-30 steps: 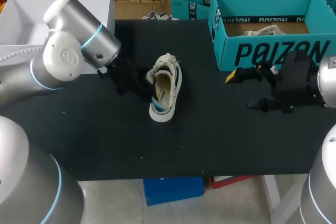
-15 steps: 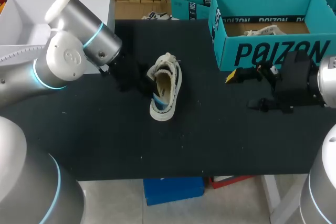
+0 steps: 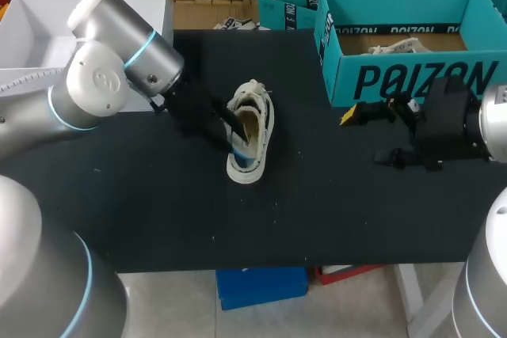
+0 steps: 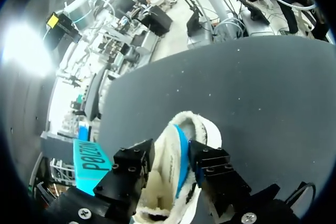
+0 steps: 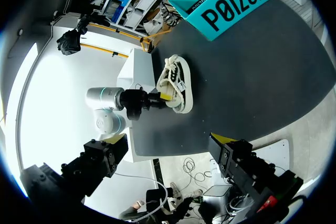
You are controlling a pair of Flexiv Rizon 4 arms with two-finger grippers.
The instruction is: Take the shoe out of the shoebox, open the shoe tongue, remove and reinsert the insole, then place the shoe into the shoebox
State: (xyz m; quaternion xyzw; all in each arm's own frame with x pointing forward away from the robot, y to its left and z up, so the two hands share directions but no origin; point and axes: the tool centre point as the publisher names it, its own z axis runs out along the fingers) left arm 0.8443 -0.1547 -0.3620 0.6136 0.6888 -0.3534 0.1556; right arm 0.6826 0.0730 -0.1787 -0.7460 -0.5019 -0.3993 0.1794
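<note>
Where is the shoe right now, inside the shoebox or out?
Out. The shoe lies on the black table, apart from the teal shoebox.

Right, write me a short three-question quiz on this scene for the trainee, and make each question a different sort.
1. True or false: the shoe lies inside the teal shoebox.
2. Which gripper is at the shoe? A: left. B: right. C: neither.
3. Fill in: the right gripper, in front of the shoebox, stands ____ and holds nothing.

Key
1. False. It lies on the black table, apart from the shoebox.
2. A. The left gripper is at the shoe's opening.
3. open
</note>
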